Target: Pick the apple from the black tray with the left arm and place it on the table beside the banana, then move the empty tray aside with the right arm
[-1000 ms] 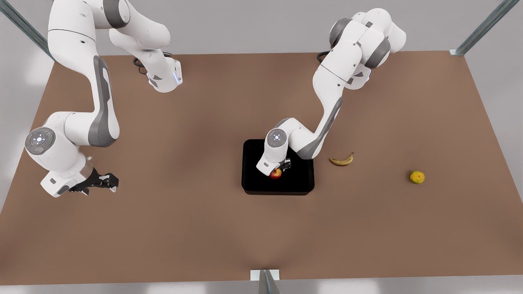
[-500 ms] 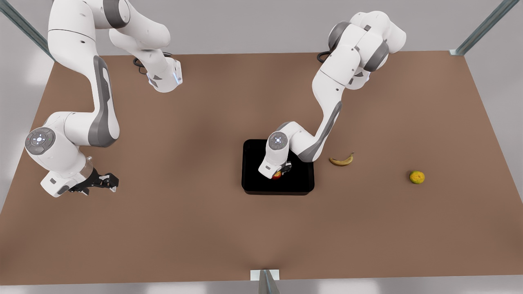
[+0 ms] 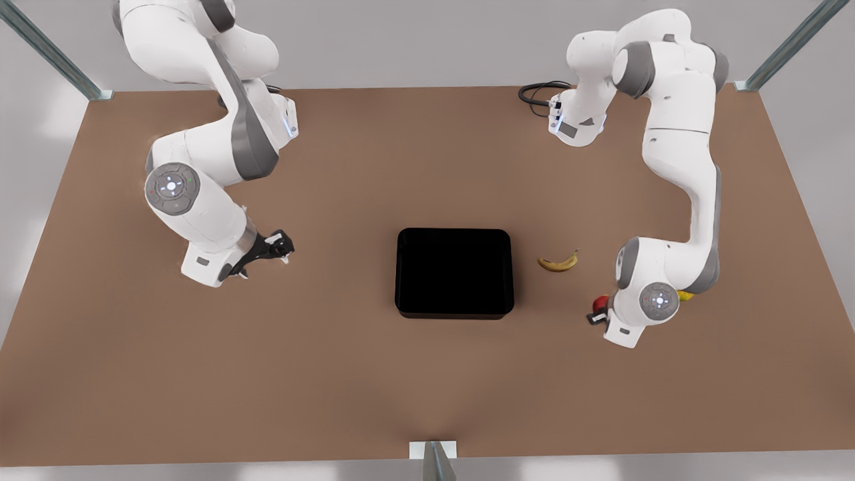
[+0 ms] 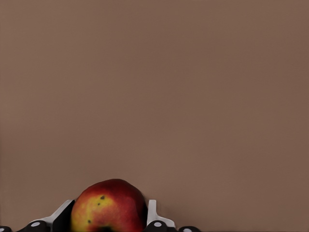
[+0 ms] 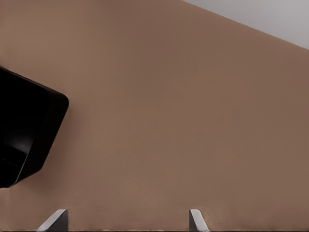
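The black tray (image 3: 454, 272) lies empty at the table's middle; one of its corners (image 5: 26, 128) shows in the right wrist view. The banana (image 3: 558, 262) lies just to the tray's right in the front view. Further right and nearer the front edge, my left gripper (image 3: 599, 312) is shut on the red apple (image 3: 600, 303), whose yellowish patch (image 4: 108, 207) sits between the two fingers (image 4: 152, 213). Whether the apple touches the table I cannot tell. On the front view's left, my right gripper (image 3: 280, 247) is open and empty, a short way from the tray, fingertips (image 5: 195, 218) apart.
The brown table (image 3: 374, 374) has metal frame posts (image 3: 433, 459) at its edges. A yellow-green fruit (image 3: 685, 295) peeks out behind the left arm's wrist. A black cable (image 3: 534, 93) coils at the back by the left arm's base.
The left arm lifted the apple out of the tray and carried it to the front view's right, past the banana. The right arm swung in closer to the tray.
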`<move>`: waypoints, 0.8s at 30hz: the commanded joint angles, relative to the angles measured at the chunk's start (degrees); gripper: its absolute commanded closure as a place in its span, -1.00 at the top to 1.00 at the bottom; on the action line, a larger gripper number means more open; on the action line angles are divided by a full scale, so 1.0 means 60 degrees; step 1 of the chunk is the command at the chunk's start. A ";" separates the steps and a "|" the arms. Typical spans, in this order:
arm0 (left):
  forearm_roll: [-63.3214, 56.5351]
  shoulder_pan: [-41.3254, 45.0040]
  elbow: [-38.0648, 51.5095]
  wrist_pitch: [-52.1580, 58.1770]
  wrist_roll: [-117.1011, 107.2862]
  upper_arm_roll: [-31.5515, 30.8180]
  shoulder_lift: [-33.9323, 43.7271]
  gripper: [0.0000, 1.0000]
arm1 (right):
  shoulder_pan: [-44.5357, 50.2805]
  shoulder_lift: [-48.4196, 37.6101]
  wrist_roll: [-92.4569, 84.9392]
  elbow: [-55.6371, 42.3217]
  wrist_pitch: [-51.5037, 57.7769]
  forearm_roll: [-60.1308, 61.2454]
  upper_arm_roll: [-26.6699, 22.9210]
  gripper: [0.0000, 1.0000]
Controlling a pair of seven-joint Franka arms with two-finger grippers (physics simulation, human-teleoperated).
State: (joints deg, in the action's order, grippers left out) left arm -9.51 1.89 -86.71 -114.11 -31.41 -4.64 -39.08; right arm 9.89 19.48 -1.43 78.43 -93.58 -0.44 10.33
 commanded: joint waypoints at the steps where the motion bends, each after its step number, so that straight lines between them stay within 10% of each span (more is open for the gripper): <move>1: 0.0004 -0.0241 0.0008 -0.0858 0.6333 -0.0002 -0.0357 0.36 | 0.0050 0.0474 0.3709 -0.0020 0.1402 0.0923 0.0036 0.90; 3: -0.0040 -0.0285 0.0081 -0.0991 0.6348 -0.0002 -0.0533 0.58 | 0.0459 0.0883 0.5465 -0.0078 0.1153 0.1332 0.0095 0.84; 4: -0.0026 -0.0300 0.0168 -0.0947 0.6319 0.0012 -0.0489 1.00 | 0.0870 0.0928 0.6109 -0.0108 0.0802 0.1333 0.0081 0.87; 11: 0.0897 -0.0329 0.2015 0.2876 0.5220 0.0129 0.2380 1.00 | 0.1281 0.1924 0.8089 -0.0108 -0.1015 0.1377 0.0564 1.00; 13: 0.0956 -0.0446 0.0082 0.2613 0.5278 0.0159 0.4504 1.00 | 0.1295 0.2231 0.9012 -0.0298 -0.1748 0.1377 0.1032 1.00; 24: 0.1615 -0.1164 0.0799 0.1939 0.5044 0.0232 0.4652 1.00 | 0.1720 0.3667 0.8353 -0.0167 -0.3227 0.0410 0.1076 1.00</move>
State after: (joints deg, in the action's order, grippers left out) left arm -0.36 -5.08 -82.49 -102.22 -7.59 -3.30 -11.09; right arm 20.27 41.31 34.62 77.44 -108.57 2.60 16.76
